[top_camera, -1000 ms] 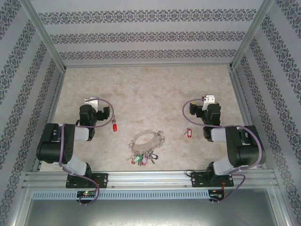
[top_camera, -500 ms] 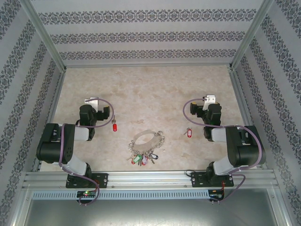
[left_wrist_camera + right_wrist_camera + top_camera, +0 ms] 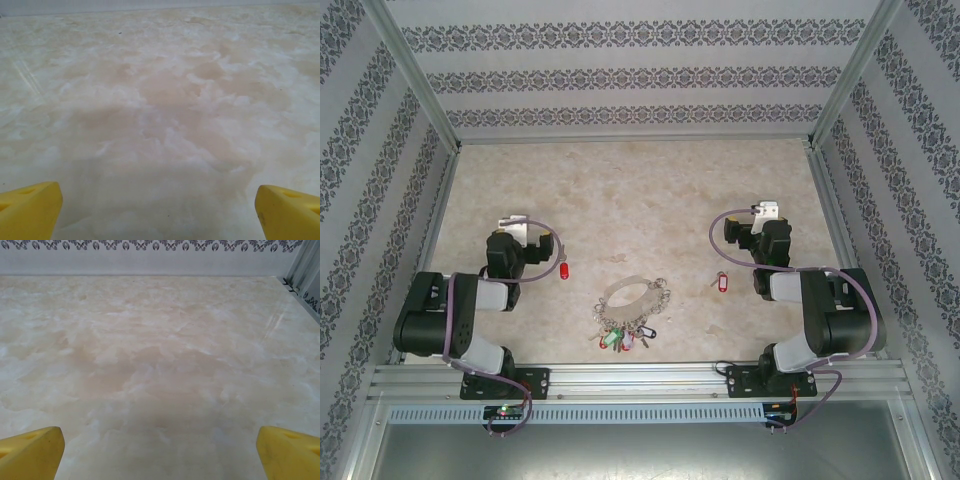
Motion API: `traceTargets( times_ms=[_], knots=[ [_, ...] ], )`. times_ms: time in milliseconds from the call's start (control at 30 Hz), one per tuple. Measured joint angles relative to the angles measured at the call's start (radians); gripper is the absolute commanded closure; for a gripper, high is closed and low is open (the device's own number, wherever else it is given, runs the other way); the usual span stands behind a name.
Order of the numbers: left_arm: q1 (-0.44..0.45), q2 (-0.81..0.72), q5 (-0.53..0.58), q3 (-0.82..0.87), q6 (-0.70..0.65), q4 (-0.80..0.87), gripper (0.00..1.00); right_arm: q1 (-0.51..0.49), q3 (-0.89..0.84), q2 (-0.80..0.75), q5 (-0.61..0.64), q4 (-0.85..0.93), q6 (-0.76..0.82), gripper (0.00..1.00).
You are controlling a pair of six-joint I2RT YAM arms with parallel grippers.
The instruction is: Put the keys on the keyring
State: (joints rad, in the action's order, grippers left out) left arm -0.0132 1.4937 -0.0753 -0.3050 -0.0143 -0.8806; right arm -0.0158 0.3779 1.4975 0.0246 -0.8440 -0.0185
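Red key (image 3: 564,270) left of the keyring (image 3: 632,300), labelled key (image 3: 722,284) right of it. Left hand (image 3: 160,212) and right hand (image 3: 160,452) spread apart, empty; pinching one key looks next.

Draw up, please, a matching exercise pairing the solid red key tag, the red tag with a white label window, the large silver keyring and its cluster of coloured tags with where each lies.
Things:
1. solid red plastic key tag
2. red plastic key tag with white label window
3. large thin silver metal keyring
4. cluster of small coloured tags

Places:
A. on the keyring's near side
B. between the keyring and the right arm
C. close beside the left arm
D. midway between the two arms

Pairs: 1-C, 2-B, 3-D, 4-A
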Motion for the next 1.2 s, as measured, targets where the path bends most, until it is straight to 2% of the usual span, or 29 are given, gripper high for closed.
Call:
traceTargets(
  times_ms=[133, 300, 433, 467, 500, 567, 633, 700, 767, 833, 900, 1067, 1200],
  knots=[
    [0.0, -0.105, -0.002, -0.007, 0.002, 0.056, 0.01, -0.002, 0.002, -0.052, 0.001, 0.048, -0.001, 0.02],
    [0.0, -0.274, 0.001, -0.016, 0.03, 0.153, 0.01, -0.002, 0.065, -0.233, 0.011, 0.282, -0.051, 0.02],
    [0.0, -0.401, 0.002, -0.105, 0.114, 0.398, 0.01, -0.016, 0.204, -0.339, 0.016, 0.587, -0.136, 0.02],
    [0.0, -0.415, 0.002, -0.157, 0.153, 0.479, 0.04, -0.021, 0.263, -0.342, 0.01, 0.684, -0.182, 0.02],
    [0.0, -0.422, 0.001, -0.198, 0.179, 0.532, 0.09, -0.021, 0.306, -0.342, -0.004, 0.75, -0.211, 0.07],
    [0.0, -0.44, -0.054, -0.273, 0.239, 0.609, 0.15, -0.019, 0.356, -0.343, -0.08, 0.84, -0.277, 0.14],
    [0.003, -0.459, -0.142, -0.298, 0.291, 0.632, 0.14, -0.014, 0.348, -0.343, -0.206, 0.879, -0.339, 0.23],
    [0.016, -0.457, -0.228, -0.309, 0.332, 0.662, 0.14, -0.016, 0.314, -0.332, -0.336, 0.895, -0.41, 0.26],
    [0.058, -0.431, -0.302, -0.33, 0.356, 0.716, 0.15, -0.055, 0.286, -0.304, -0.423, 0.91, -0.478, 0.3],
    [0.123, -0.405, -0.356, -0.343, 0.361, 0.769, 0.14, -0.143, 0.268, -0.273, -0.476, 0.924, -0.529, 0.33],
    [0.203, -0.39, -0.394, -0.344, 0.36, 0.826, 0.14, -0.241, 0.256, -0.253, -0.499, 0.931, -0.572, 0.41],
    [0.369, -0.338, -0.439, -0.344, 0.36, 0.939, 0.14, -0.416, 0.185, -0.248, -0.492, 0.893, -0.702, 0.41],
    [0.441, -0.286, -0.441, -0.34, 0.36, 0.994, 0.13, -0.509, 0.126, -0.259, -0.454, 0.892, -0.789, 0.41]
  ],
)
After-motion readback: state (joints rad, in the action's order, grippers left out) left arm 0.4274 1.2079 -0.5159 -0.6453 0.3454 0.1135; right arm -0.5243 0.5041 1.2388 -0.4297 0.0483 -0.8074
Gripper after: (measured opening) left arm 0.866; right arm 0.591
